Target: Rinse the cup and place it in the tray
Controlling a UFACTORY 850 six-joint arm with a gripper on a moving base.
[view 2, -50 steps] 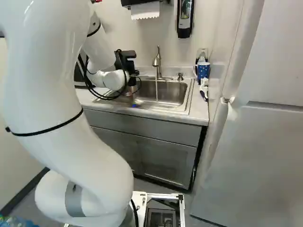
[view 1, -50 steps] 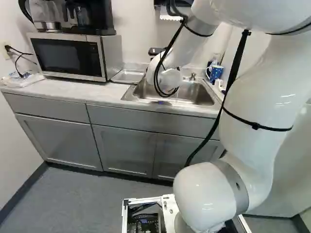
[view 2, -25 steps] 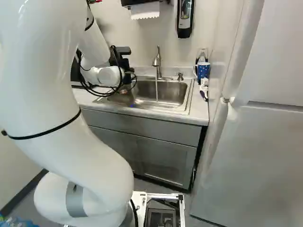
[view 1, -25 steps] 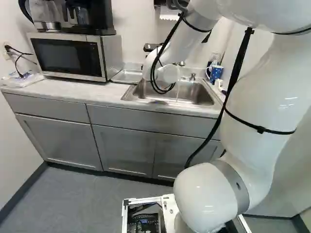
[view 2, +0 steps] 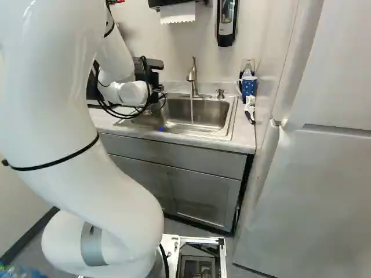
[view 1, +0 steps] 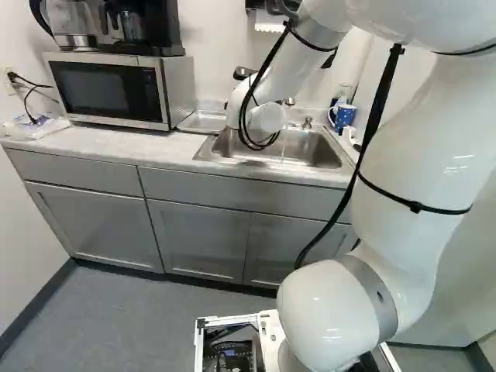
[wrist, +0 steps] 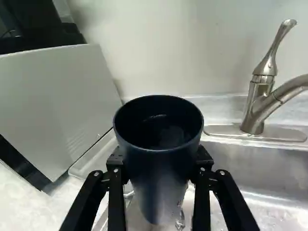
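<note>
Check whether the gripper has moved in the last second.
Yes: in the right base view the gripper, with the dark cup in it, has shifted left, away from the faucet, which stands unmoved.

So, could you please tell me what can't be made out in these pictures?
- Whether water remains in the dark blue cup: wrist view, deep shadow hides its bottom inside.
- The pads of the fingers: wrist view, hidden behind the cup.
- The top of the black coffee maker: left base view, cut off by the edge.
- What the blue spotted mug holds: right base view, too small.
</note>
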